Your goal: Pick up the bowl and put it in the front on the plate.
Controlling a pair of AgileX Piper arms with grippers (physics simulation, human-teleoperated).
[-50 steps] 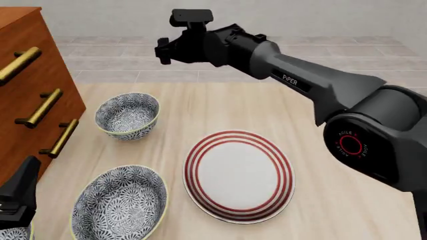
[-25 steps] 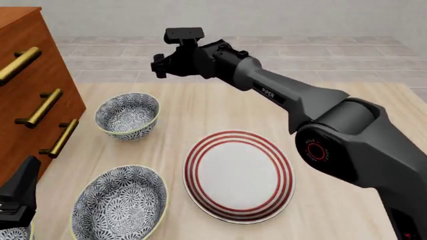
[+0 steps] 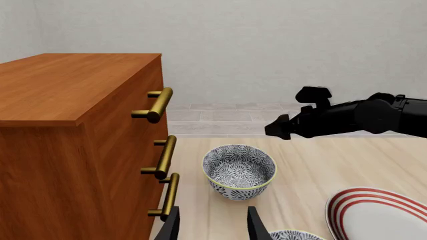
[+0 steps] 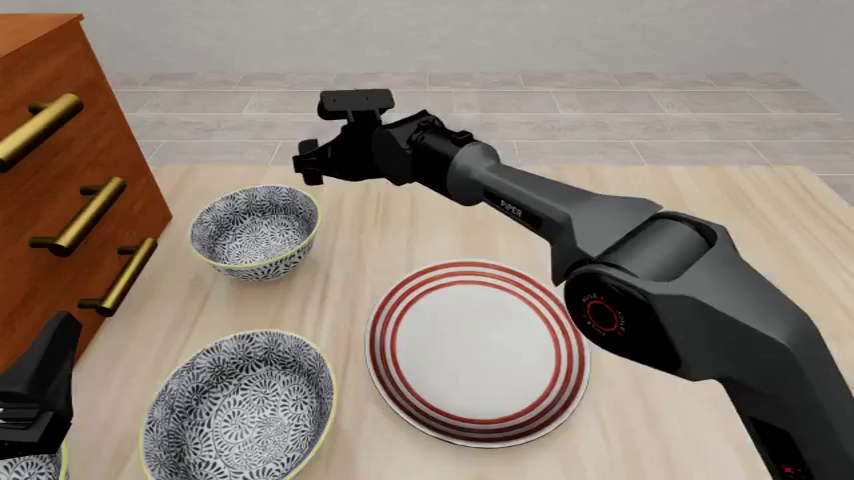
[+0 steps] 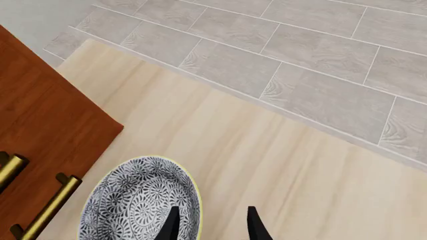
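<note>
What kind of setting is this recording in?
Probably a simulated home dining or kitchen corner: patterned crockery like the bowl and plate on a pale wooden table, a wooden drawer chest beside it, grey tiled floor.

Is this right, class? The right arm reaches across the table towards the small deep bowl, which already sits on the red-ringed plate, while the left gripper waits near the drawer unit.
One detail is wrong. The small deep bowl is not on the red-ringed plate; the front view shows it on the table beside the drawer unit, apart from the plate. The right gripper does reach towards it, and the left gripper waits near the drawers.
</note>
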